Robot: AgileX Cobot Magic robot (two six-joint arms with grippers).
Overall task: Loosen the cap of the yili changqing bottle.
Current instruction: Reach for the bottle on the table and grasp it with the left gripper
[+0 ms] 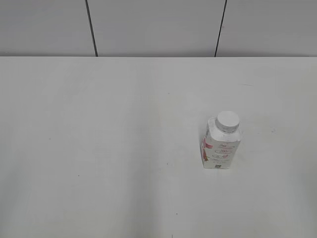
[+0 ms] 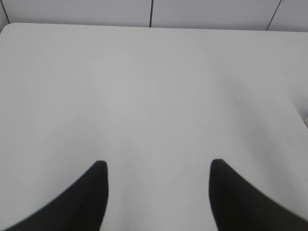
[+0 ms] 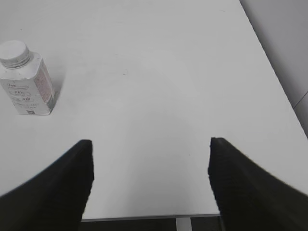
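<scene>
The yili changqing bottle (image 1: 222,147) stands upright on the white table, right of centre in the exterior view. It is white with a red-pink label. Its white ribbed cap (image 1: 228,120) sits on the neck. The bottle also shows at the upper left of the right wrist view (image 3: 29,84), with its cap (image 3: 14,52) on top. My right gripper (image 3: 150,144) is open and empty, near the table's front edge, well to the right of the bottle. My left gripper (image 2: 158,166) is open and empty over bare table. Neither gripper shows in the exterior view.
The white table (image 1: 124,148) runs back to a grey panelled wall (image 1: 158,25). Its right edge (image 3: 269,62) and front edge (image 3: 159,216) show in the right wrist view. The far edge (image 2: 154,27) shows in the left wrist view.
</scene>
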